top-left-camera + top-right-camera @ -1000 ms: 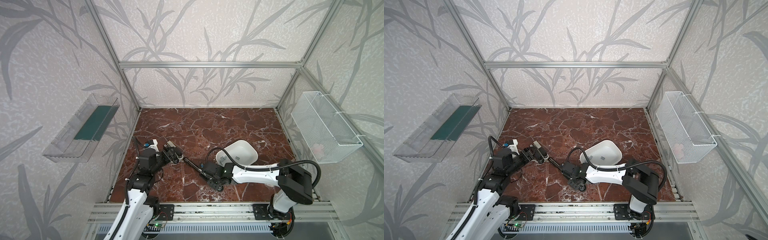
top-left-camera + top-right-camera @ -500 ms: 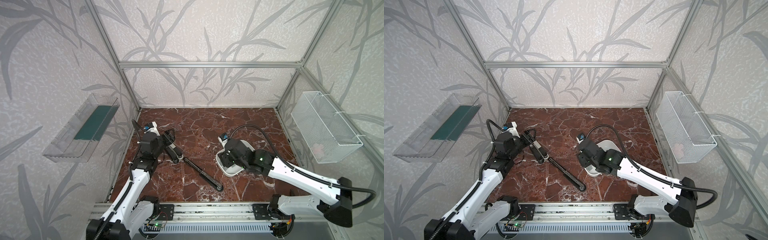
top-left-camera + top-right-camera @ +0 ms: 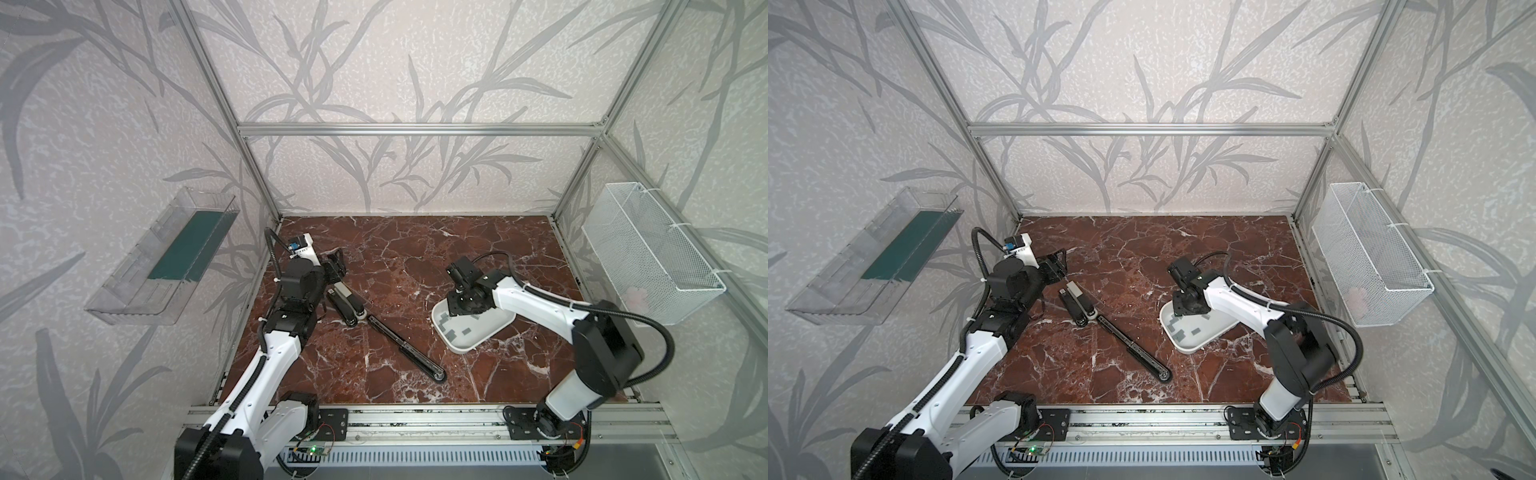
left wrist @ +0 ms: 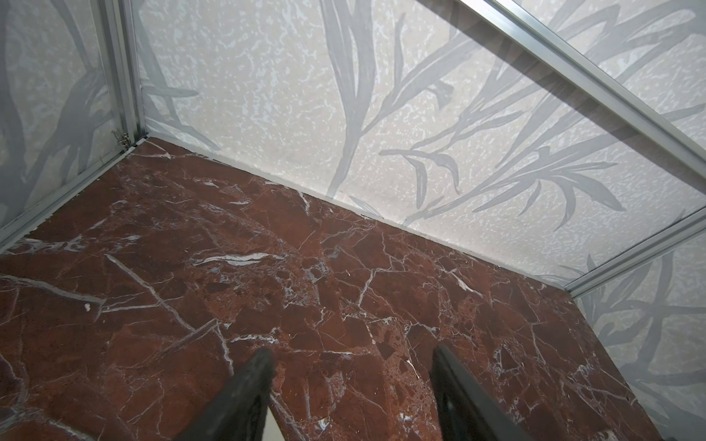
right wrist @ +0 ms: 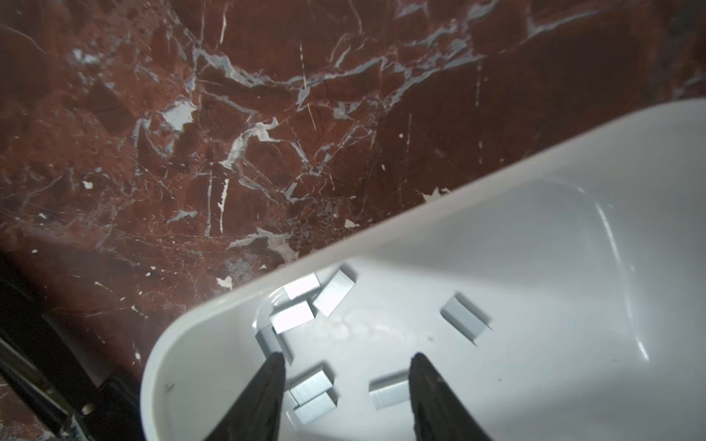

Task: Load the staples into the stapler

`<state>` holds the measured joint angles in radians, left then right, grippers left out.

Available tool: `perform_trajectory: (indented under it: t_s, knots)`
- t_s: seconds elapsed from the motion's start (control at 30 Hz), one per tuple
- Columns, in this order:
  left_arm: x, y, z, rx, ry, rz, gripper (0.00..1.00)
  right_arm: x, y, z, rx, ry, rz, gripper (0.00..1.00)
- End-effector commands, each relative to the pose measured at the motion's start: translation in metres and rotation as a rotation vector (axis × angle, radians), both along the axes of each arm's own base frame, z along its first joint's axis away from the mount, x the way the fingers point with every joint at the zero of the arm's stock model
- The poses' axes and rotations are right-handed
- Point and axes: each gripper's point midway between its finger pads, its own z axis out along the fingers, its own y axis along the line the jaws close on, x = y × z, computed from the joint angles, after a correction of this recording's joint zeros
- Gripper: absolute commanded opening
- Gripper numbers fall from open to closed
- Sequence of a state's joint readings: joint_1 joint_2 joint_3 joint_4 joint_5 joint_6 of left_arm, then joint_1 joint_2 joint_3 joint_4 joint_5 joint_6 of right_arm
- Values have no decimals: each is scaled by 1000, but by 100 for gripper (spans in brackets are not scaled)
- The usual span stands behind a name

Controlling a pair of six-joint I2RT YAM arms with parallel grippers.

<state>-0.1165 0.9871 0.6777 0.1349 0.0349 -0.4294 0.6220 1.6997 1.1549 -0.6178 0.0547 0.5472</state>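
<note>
The black stapler (image 3: 348,305) (image 3: 1079,309) lies opened flat on the marble floor, its long arm (image 3: 409,353) stretched toward the front. Several grey staples (image 5: 311,386) (image 3: 465,331) lie loose in the white tray (image 5: 535,305) (image 3: 492,328) (image 3: 1219,328). My right gripper (image 5: 345,359) hangs open just above them, one strip near each fingertip and nothing held. In both top views its wrist (image 3: 468,297) covers the tray's far end. My left gripper (image 4: 353,362) (image 3: 336,266) is open and empty over bare floor, just behind the stapler's body.
A white wire basket (image 3: 648,257) hangs on the right wall. On the left wall is a clear shelf (image 3: 166,257) with a green insert. Aluminium rails (image 3: 415,419) run along the front edge, and frame posts stand at the back corners.
My right arm left the stapler's long arm and swung over to the tray. My left gripper rose away from the stapler's body and drew back toward the far left corner.
</note>
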Motion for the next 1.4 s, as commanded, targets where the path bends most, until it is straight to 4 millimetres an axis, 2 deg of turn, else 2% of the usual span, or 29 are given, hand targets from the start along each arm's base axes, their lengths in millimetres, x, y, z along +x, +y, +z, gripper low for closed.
perform_trajectory:
  t_s: [0.0,0.1,0.23,0.63,1.0,1.37]
  knots:
    - [-3,5,3,61,-2,6,68,10,11,-8,44,34,-44,48]
    - [-5,7,4,66,-14,16,68,10,12,-22,34,60,-65,47]
    - [-4,5,3,60,-10,4,68,12,6,-28,0,60,-84,42]
    - [-2,4,0,59,2,0,68,7,-1,-56,-69,114,-85,38]
    - [-1,2,-2,54,6,-9,68,0,-18,-49,-118,83,-86,28]
    - [1,2,-4,55,12,-10,68,8,-11,-56,-125,91,-65,25]
